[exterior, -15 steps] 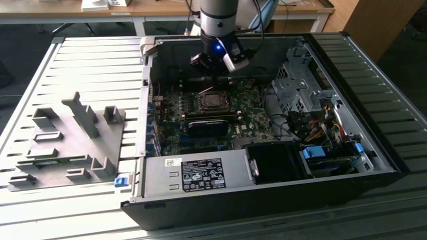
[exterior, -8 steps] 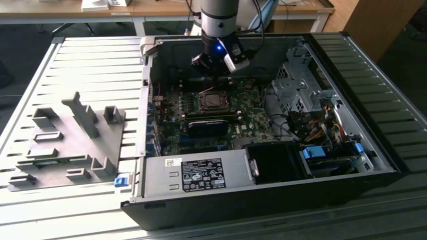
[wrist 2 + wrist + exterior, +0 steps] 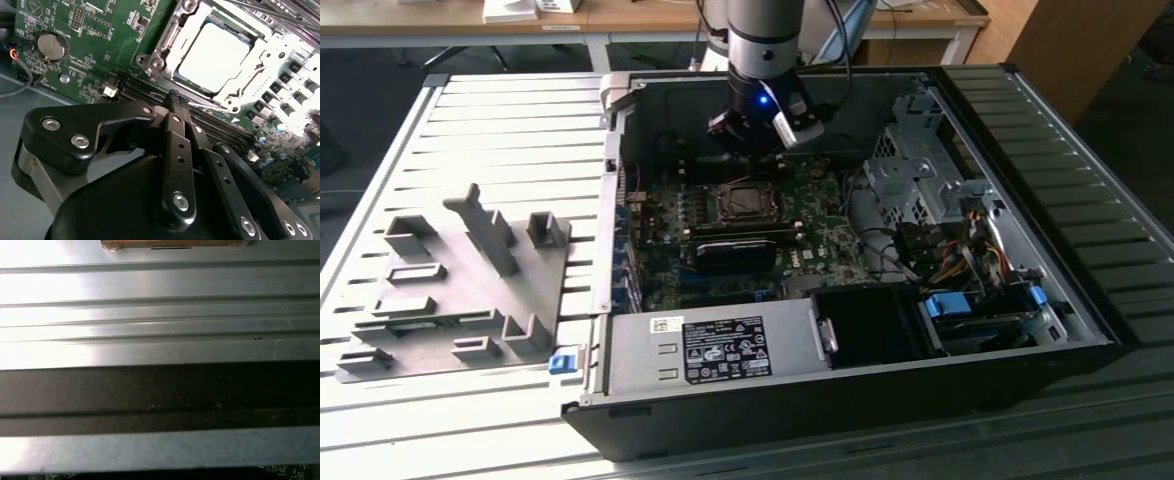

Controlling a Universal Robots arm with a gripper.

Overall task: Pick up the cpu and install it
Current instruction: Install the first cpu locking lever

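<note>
Wide ribbed metal table (image 3: 494, 120) fills the scene in the exterior view, pale grey slats running across it, daylight glaring off the strips near 8 o'clock. Up at 12 o'clock, a light wooden desk (image 3: 440, 25) on white legs sits behind the table, dark floor (image 3: 374, 90) in shadow beneath it. At 2 o'clock, a brown wooden cabinet panel (image 3: 1067, 45) stands tall. In the first wrist view, grooved metal sheet (image 3: 160, 315) gleams, washed out by bright light.
</note>
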